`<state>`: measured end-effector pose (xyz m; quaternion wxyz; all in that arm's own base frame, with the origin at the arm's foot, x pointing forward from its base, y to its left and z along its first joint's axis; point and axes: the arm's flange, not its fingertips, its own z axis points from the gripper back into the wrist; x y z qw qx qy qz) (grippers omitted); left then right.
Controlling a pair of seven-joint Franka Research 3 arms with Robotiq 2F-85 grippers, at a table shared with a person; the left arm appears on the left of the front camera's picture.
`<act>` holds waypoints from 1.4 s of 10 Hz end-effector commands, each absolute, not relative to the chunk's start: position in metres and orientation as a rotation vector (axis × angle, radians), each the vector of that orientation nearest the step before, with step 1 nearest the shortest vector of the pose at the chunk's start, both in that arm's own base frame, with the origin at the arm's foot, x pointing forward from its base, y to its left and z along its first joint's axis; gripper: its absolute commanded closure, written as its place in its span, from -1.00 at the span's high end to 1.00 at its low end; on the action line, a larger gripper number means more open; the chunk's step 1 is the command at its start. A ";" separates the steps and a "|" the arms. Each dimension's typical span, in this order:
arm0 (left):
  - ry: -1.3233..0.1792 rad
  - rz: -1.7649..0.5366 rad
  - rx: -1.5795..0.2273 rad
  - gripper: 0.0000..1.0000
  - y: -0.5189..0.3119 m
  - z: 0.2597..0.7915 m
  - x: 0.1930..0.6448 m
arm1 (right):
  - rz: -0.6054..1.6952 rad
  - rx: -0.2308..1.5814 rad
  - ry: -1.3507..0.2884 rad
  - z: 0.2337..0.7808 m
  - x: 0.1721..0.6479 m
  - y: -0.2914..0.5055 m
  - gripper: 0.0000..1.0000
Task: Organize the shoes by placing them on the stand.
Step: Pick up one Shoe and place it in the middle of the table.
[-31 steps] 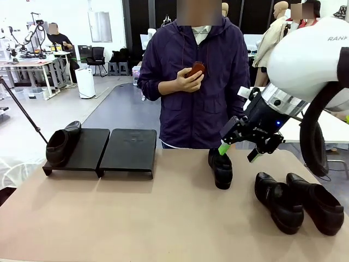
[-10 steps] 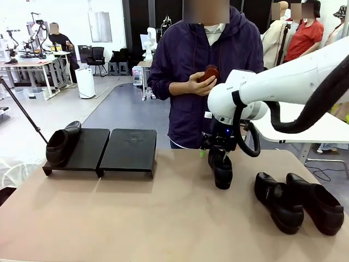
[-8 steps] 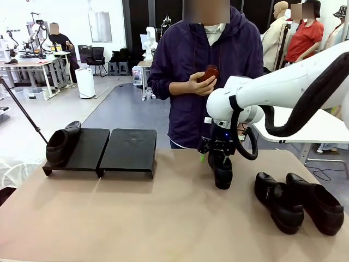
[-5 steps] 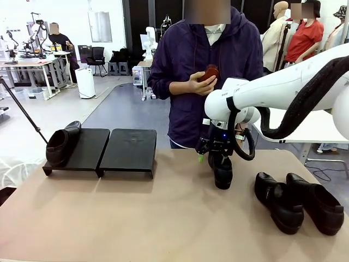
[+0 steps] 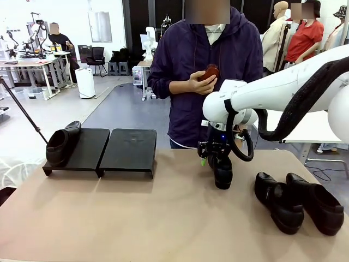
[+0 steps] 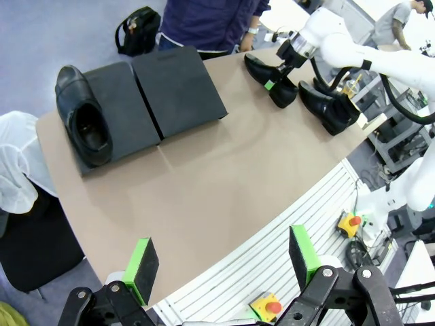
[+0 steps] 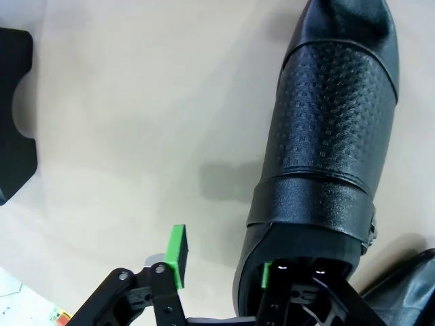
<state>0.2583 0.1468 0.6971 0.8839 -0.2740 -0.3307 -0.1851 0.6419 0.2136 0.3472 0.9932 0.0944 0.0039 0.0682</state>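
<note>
Straddling the shoe (image 7: 333, 136) rim, clear from the wrist: right end effector (image 7: 221, 265).

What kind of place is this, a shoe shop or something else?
Most likely a robotics lab or test workspace: a white robot arm reaches over the table to a shoe, red emergency-stop buttons sit near the table's edge, and equipment-laden workbenches stand behind.

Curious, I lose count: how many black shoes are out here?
4: one shoe on the stand's left section, one mid-table at the right gripper, two side by side at the table's right end.
</note>
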 end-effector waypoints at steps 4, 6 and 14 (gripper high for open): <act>-0.701 -0.398 -0.585 1.00 0.146 0.696 0.257 | 0.090 0.131 -0.010 0.348 0.651 0.215 -1.00; -0.701 -0.398 -0.585 1.00 0.146 0.696 0.257 | 0.079 0.132 -0.025 0.349 0.651 0.211 -1.00; -0.701 -0.398 -0.585 1.00 0.146 0.696 0.257 | -0.054 0.090 0.019 0.489 0.537 0.147 -1.00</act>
